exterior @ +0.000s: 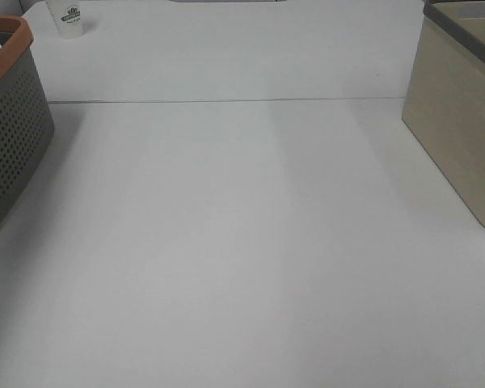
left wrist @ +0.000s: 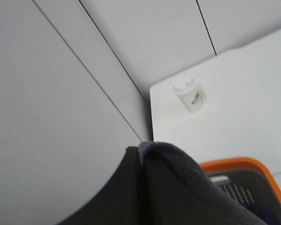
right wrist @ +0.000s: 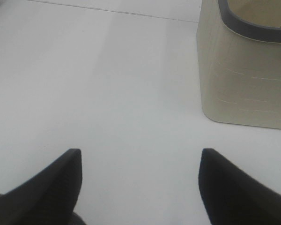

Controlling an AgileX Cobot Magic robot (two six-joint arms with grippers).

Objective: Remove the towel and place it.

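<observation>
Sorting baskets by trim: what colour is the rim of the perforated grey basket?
Orange rim on the perforated grey plastic basket, best in the exterior high view.

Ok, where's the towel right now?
The towel shows only in the left wrist view, pinched in the shut left fingers, with the orange-rimmed grey basket just behind it and a lidded paper cup farther off; the high camera misses it.

Matte black wedge fingers [right wrist: 51, 187] on the right gripper [right wrist: 140, 157], tapering to blunt tips, faintly textured. Same plain black on the left gripper [left wrist: 141, 157], just one smooth curved edge showing.
</observation>
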